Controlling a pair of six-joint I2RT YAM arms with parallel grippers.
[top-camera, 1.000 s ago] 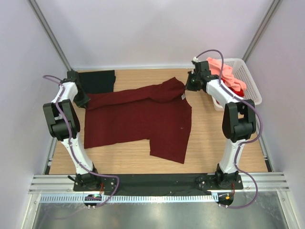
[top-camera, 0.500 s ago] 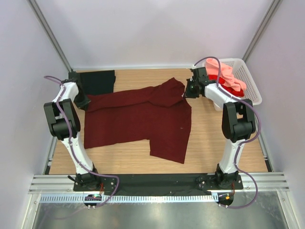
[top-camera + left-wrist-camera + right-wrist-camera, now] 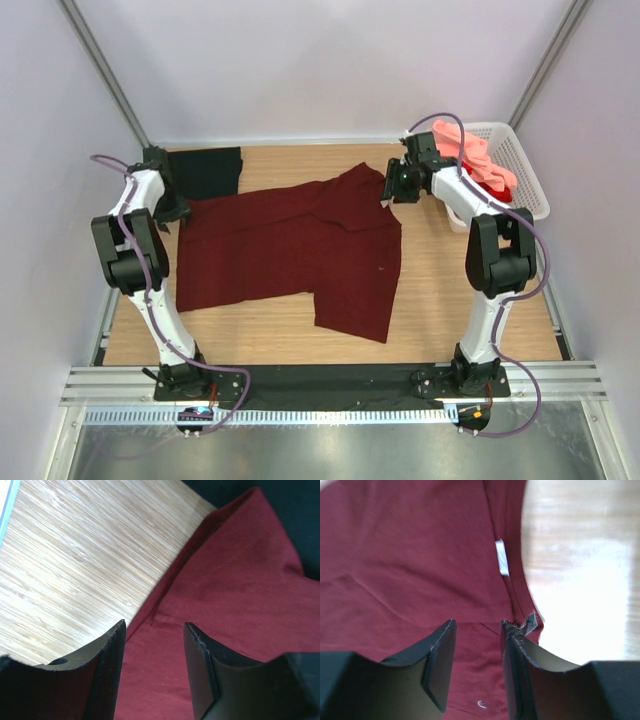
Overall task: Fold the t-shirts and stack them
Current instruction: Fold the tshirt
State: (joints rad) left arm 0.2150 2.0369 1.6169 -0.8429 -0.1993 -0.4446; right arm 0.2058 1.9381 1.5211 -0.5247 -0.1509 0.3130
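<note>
— Wooden table [image 3: 440, 300] status: maroon shirt [image 3: 290, 245] lies spread out mid-table, partly folded, the far side turned over toward the middle. Black shirt [image 3: 205, 172] sits folded in the far left corner. Salmon shirt [image 3: 475, 150] and red shirt [image 3: 492, 188] are heaped in the basket [image 3: 528, 170], far right.
— Grippers?
— Left gripper [image 3: 154, 630] is spread apart with nothing pinched, poised over the maroon shirt's left edge. Right gripper [image 3: 476, 630] is likewise parted and empty, over the neck end, near the white label [image 3: 502, 557].
— Touching cloth?
— Can't tell from either wrist view.
— Handling?
— Thin, limp, light. Won't hold shape, and probably drags and wrinkles on the wood. I'd pinch the edge seam on the left and the doubled collar seam on the right, since it's thicker there and slips less. Lift both ends together or the fold skews.
</note>
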